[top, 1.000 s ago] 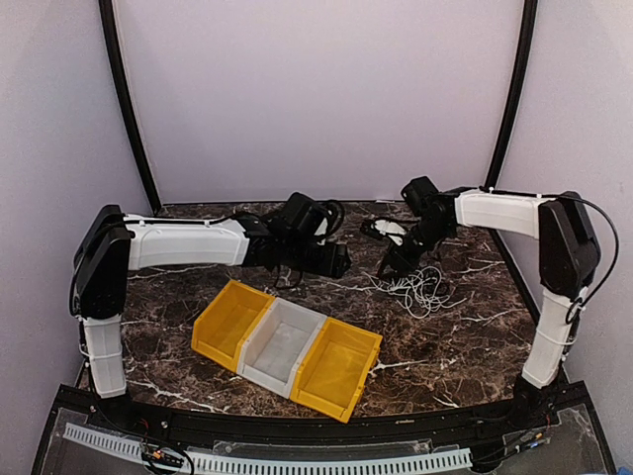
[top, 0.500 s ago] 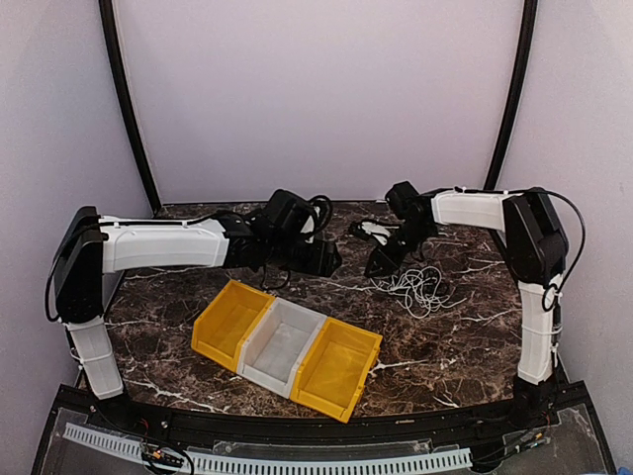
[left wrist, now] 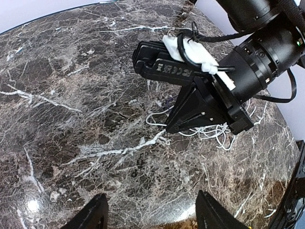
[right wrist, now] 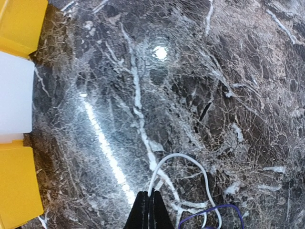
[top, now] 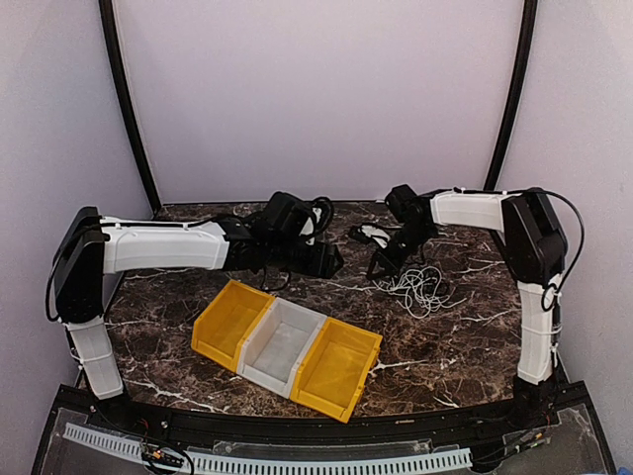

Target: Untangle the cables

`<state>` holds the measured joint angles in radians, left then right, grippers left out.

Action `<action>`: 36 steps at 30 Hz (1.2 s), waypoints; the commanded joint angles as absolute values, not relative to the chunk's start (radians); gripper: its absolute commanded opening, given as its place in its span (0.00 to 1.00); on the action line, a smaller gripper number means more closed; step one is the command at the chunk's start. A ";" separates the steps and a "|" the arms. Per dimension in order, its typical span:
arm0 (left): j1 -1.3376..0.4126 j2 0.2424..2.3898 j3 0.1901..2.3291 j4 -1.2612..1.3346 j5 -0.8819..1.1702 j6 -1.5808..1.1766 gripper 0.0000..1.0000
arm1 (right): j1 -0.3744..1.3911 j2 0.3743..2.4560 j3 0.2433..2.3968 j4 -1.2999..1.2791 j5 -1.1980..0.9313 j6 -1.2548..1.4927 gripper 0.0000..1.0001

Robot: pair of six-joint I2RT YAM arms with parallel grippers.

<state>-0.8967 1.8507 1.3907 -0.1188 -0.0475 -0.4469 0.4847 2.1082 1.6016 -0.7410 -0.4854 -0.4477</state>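
A tangle of thin white cables (top: 420, 285) lies on the dark marble table (top: 465, 336), right of centre. My right gripper (top: 379, 269) reaches down at the pile's left edge. In the right wrist view its jaws (right wrist: 152, 195) are shut on a loop of white cable (right wrist: 190, 160), with a purple cable (right wrist: 238, 207) curving beside it. My left gripper (top: 334, 259) hovers open to the left of the pile, nothing between its fingers (left wrist: 151, 202). The left wrist view shows the right gripper (left wrist: 171, 128) tip-down on the white cables (left wrist: 209, 132).
Three joined bins sit in a diagonal row in front of the arms: yellow (top: 229, 322), white (top: 282, 341) and yellow (top: 336, 364). The same bins edge the right wrist view (right wrist: 16, 186). A black frame and walls surround the table.
The right gripper's jaws have closed onto the white cable loop. Both arms shifted a little to the left a second ago and are still moving.
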 commanded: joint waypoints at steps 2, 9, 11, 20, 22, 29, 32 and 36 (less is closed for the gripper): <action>-0.902 1.808 1.319 0.016 0.071 -0.298 0.67 | 0.491 1.929 1.637 -0.846 -0.615 -0.485 0.00; -0.924 1.745 1.206 0.274 0.179 -0.119 0.67 | 0.491 1.794 1.629 -0.963 -0.681 -0.543 0.00; -0.928 1.748 1.211 0.302 0.194 -0.098 0.67 | 0.491 1.765 1.605 -0.964 -0.675 -0.551 0.00; -0.979 1.781 1.191 0.581 0.157 -0.067 0.67 | 0.491 1.685 1.575 -1.000 -0.721 -0.569 0.00; -0.992 1.809 1.222 0.605 0.116 -0.043 0.66 | 0.491 1.668 1.570 -1.003 -0.738 -0.572 0.00; -0.996 1.878 1.284 0.644 0.087 -0.006 0.57 | 0.491 1.632 1.571 -1.028 -0.748 -0.575 0.00; -0.996 1.881 1.283 0.653 0.101 0.025 0.54 | 0.491 1.616 1.568 -1.040 -0.750 -0.578 0.00; -0.996 1.884 1.279 0.647 0.138 0.063 0.50 | 0.490 1.592 1.554 -1.044 -0.742 -0.584 0.00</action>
<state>-0.9966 1.8900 1.2617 0.5987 0.1108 0.0048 0.4847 1.6367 1.5700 -1.0264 -0.7227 -0.5686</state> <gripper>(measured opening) 0.513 0.008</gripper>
